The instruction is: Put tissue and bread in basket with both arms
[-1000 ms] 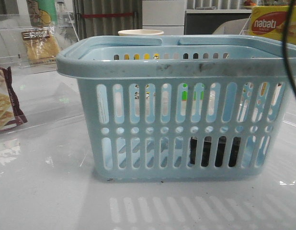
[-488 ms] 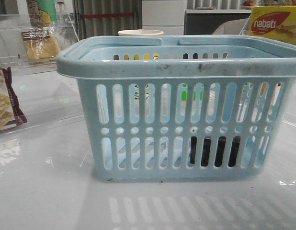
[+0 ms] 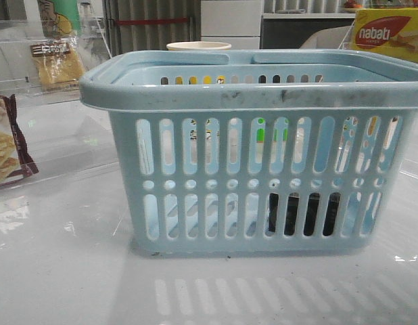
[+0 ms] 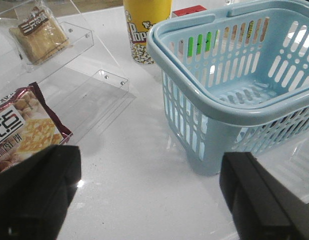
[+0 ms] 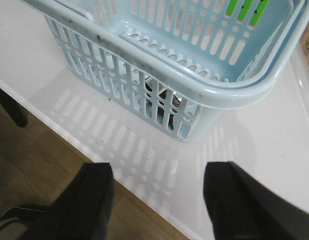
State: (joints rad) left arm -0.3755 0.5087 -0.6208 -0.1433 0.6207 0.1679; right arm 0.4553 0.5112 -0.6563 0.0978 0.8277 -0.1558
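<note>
The light blue basket [image 3: 256,156] stands in the middle of the table; it also shows in the left wrist view [image 4: 244,80] and the right wrist view [image 5: 184,55]. The black tissue pack [image 3: 300,213] lies inside it on the floor, seen through the slots, also in the right wrist view [image 5: 162,95]. The bread [image 3: 57,61] in its clear bag lies on an acrylic shelf at the far left [image 4: 37,35]. My left gripper [image 4: 149,195] is open and empty over the table, left of the basket. My right gripper [image 5: 157,200] is open and empty over the table's front edge.
A maroon-edged snack packet [image 3: 6,145] lies at the left [image 4: 24,130]. A yellow popcorn cup [image 4: 144,25] stands behind the basket. A yellow nabati box [image 3: 388,30] is at the back right. The acrylic shelf [image 4: 94,80] slopes beside the basket. The table's front edge [image 5: 94,150] borders wooden floor.
A dark cable at the right edge of the front view one second ago has left the picture. The basket and the tissue have not moved.
</note>
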